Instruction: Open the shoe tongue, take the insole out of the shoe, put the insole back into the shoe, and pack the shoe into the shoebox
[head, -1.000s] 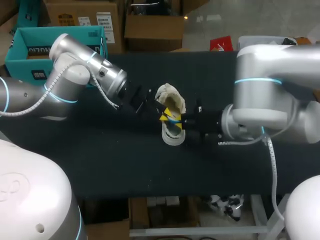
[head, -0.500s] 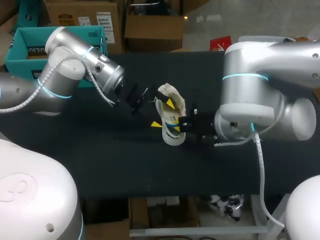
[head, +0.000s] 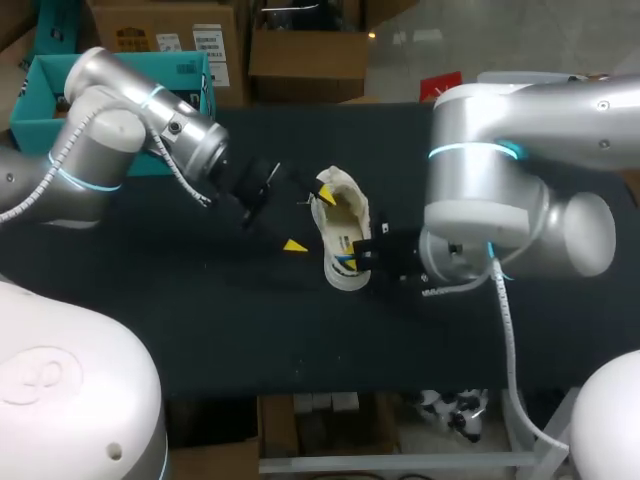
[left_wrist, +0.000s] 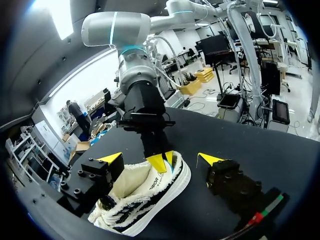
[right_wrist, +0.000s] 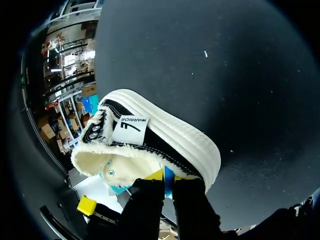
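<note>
The fleece-lined sneaker (head: 342, 228), mid-table, has its insole pinched at its 6 o'clock end by the right gripper (head: 351, 263), apparently to put it in place, while the left gripper (head: 311, 221) hangs wide apart at its 9 o'clock, likely to pry it open; the teal shoebox (head: 32, 105) sits at 10 o'clock.

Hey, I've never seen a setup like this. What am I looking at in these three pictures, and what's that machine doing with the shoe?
It is a robot with two arms at a dark table. One picture looks down from above. The two round ones come from a camera on each wrist. A white shoe lies on the table. The right gripper pinches its insole. The left gripper is open close by the shoe and holds nothing. The teal shoebox stands at the far left.
</note>
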